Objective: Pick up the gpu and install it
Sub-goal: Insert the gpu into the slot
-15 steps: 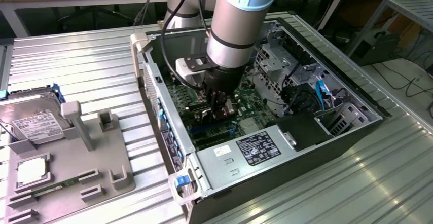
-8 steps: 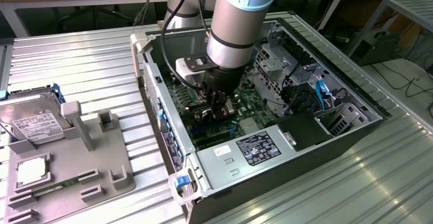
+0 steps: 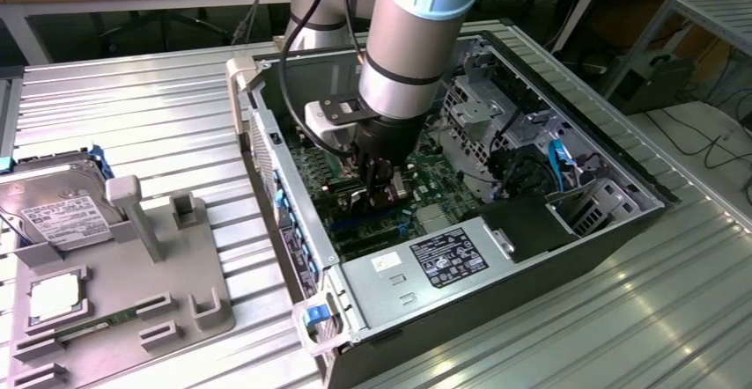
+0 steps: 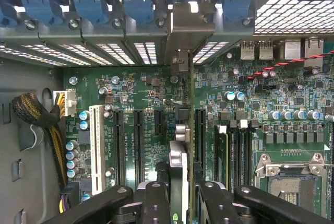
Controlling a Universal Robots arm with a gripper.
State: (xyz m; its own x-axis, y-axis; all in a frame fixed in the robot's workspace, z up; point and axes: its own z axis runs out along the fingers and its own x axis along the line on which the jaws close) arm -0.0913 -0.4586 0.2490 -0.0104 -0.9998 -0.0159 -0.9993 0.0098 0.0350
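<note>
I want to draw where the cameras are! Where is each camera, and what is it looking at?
Exterior view: it sits above and off the arm, looking down at the open computer case, the tray with the hard drive, and the robot's arm reaching inside.
Wrist view: it rides on the wrist, looking past the hand at the motherboard; the gpu stands edge-on between the black fingers.
Both views share the motherboard and the hand holding the gpu.

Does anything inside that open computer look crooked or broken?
Nothing stands out. The hand holds the gpu edge-on, upright over the motherboard, its bracket near the case's rear slot openings. The hard drive sits neatly in its holder outside.
</note>
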